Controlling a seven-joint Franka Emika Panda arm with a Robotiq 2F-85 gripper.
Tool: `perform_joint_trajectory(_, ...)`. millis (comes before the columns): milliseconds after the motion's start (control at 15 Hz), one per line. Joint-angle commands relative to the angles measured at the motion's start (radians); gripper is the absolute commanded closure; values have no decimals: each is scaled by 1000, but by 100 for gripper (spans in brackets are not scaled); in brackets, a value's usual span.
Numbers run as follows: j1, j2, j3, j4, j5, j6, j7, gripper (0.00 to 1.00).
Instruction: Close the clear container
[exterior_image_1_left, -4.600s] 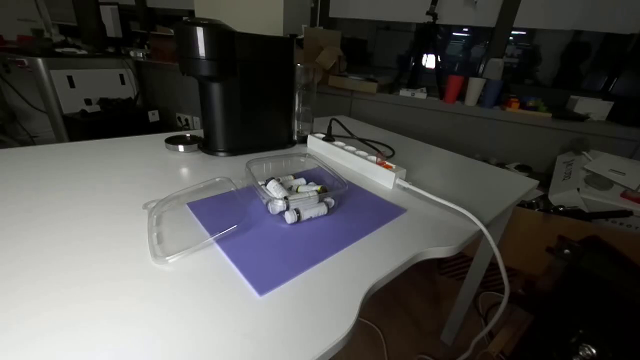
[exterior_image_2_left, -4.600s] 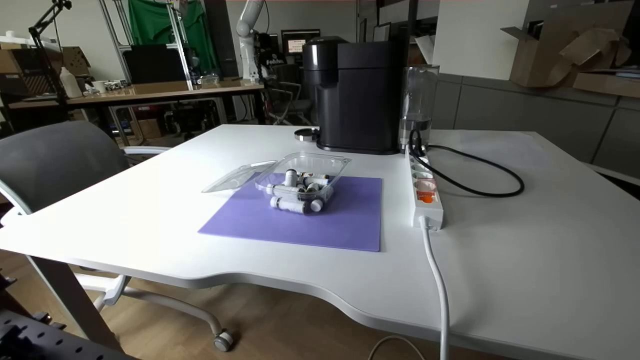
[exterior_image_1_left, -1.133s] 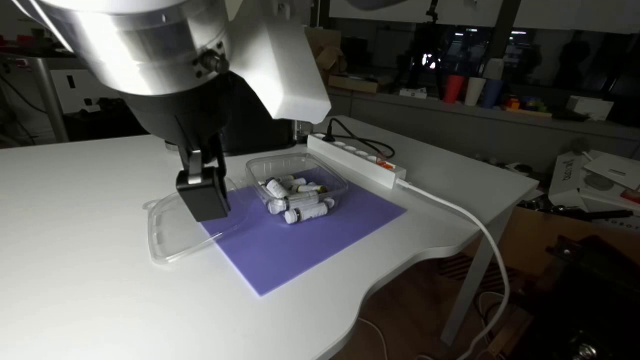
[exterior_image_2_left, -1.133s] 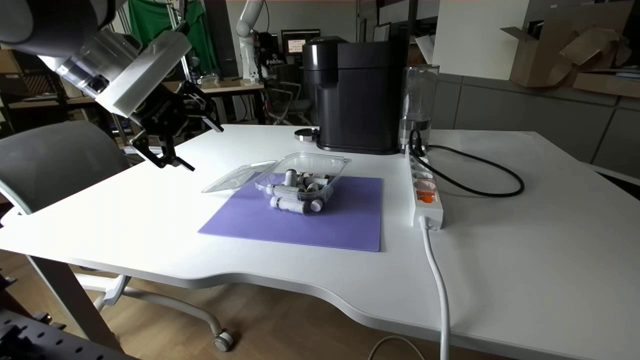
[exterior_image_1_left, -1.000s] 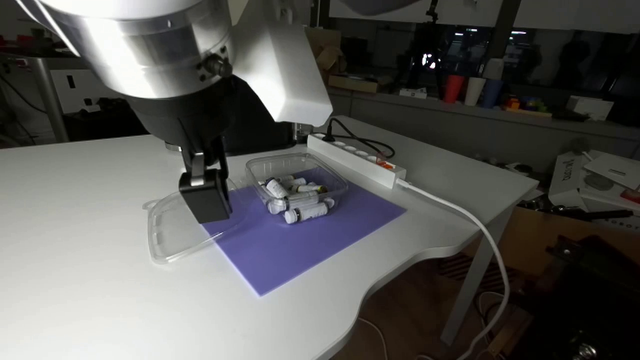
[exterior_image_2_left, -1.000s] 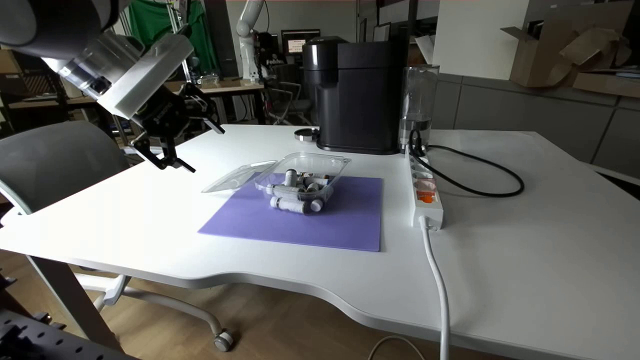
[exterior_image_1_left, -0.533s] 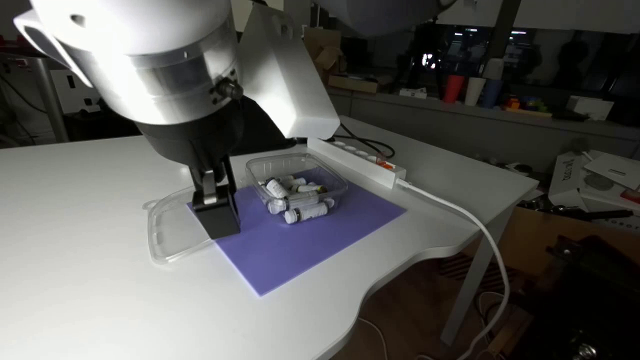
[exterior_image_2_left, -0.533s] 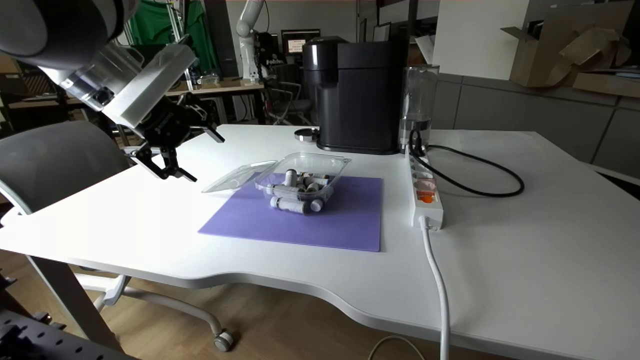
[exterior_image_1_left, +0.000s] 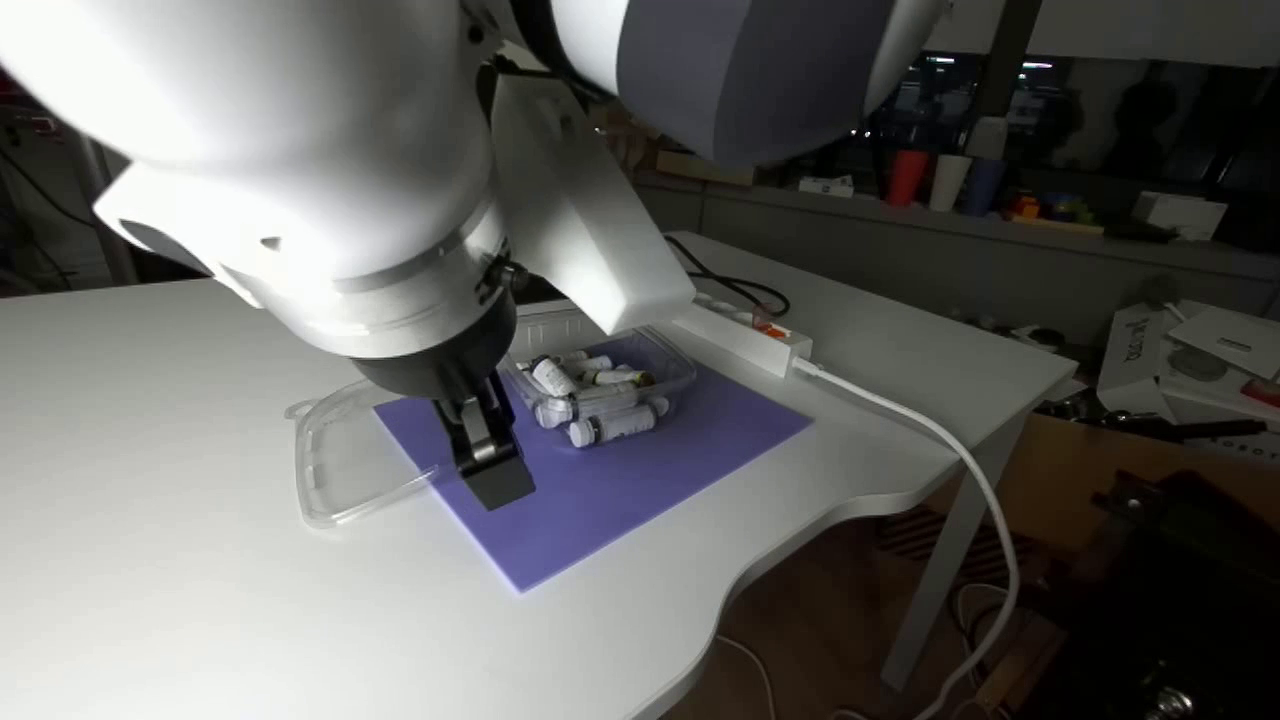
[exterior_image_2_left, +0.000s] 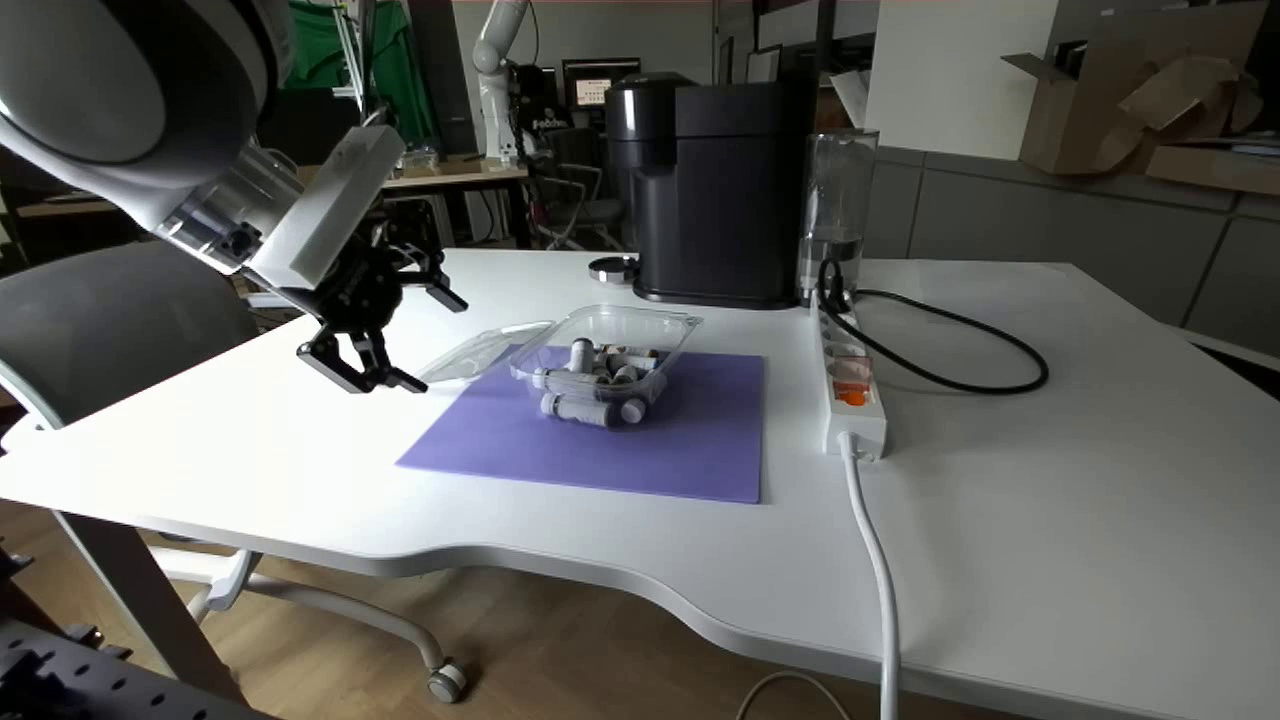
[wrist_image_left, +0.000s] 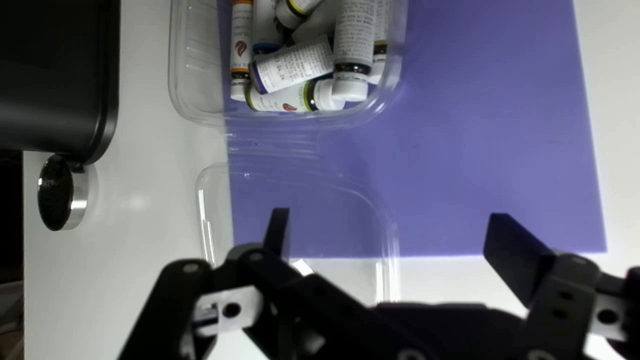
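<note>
See the black gripper (exterior_image_2_left: 442, 345) hanging tilted in the air near the clear lid (wrist_image_left: 325, 215), spread wide, with nothing held between its fingertips (wrist_image_left: 515, 257). Cannot tell its height over the lid. Find the clear container (wrist_image_left: 195, 95) just beside that lid, upright, uncovered and mostly over the purple mat (wrist_image_left: 490, 125), with one side out past the mat's edge, above the white table (exterior_image_2_left: 300, 450). In the wrist view, make out a ridged strip of clear plastic (wrist_image_left: 275, 145) between container and lid, without being able to tell if joined there. Note a heap of small bottles (wrist_image_left: 295, 65) inside the container, white-labelled, lying at various angles, some showing white caps or coloured bands. Find the lid lying partly over the mat and partly over bare table, partly hidden behind the gripper in both exterior views. Beyond the container, see a tall black machine (exterior_image_2_left: 745, 200), with a clear cylinder (exterior_image_2_left: 838, 190) just beside it and a round shiny-rimmed piece (wrist_image_left: 77, 200) at its foot. In both exterior views, see a white power strip (exterior_image_2_left: 855, 400) near the mat, trailing a white cord (exterior_image_2_left: 878, 560) over the table edge. Beside the table, note a grey chair (exterior_image_2_left: 110, 300)
</note>
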Motion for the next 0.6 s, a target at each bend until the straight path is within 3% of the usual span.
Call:
perform_joint_trajectory(0, 37, 45, -10, 35, -70, -95, 72, 0)
perform_joint_trajectory(67, 23, 22, -10, 16, -28, -52, 15, 0)
perform_joint_trajectory(533, 53, 76, -7, 54, -48, -165, 45, 0)
